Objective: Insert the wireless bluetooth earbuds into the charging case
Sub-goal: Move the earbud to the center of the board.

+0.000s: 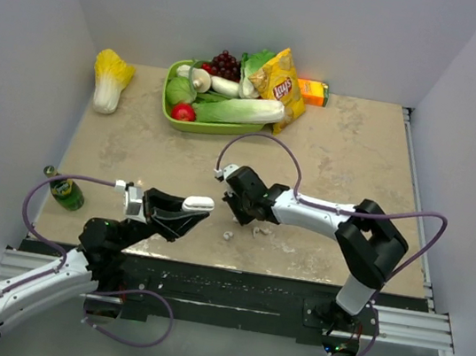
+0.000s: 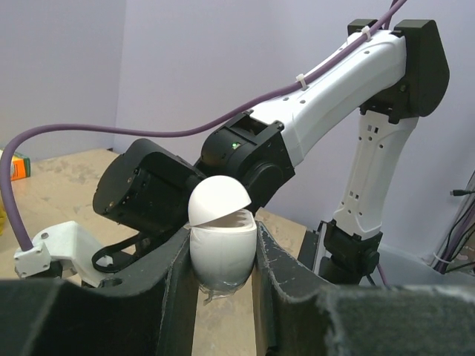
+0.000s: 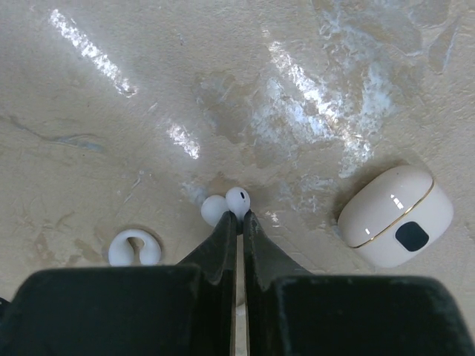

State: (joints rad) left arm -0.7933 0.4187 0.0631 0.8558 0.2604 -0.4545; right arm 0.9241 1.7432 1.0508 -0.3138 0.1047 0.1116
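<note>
left arm holds the open case, right fingertips at an earbud

nearest the bases, the left gripper (image 1: 190, 208) is clamped on the small white rounded plastic charging case (image 2: 221, 248). the case stands upright between the two black fingers, held above the table with its lid tipped open. just to its right, the right gripper (image 3: 239, 222) points down at the beige mottled table (image 1: 357, 160) with its fingers pressed together. a tiny white plastic earbud (image 3: 225, 206) lies on the table right at their tips. i cannot tell whether any part of it is nipped between them. in the right wrist view, a small white loop-shaped piece (image 3: 133, 248) lies on one side of the fingers. a cream pebble-shaped piece with a gold seam and a dark window (image 3: 395, 215) lies on the other side, apart from the earbud. a green bottle (image 1: 65, 193) stands near the left edge. at the far side sits a green basket (image 1: 169, 112) of vegetables and grapes. a yellow crisp bag (image 1: 279, 86) leans on it, an orange box (image 1: 314, 92) lies behind that, and a pale cabbage (image 1: 109, 78) is in the far left corner.
</note>
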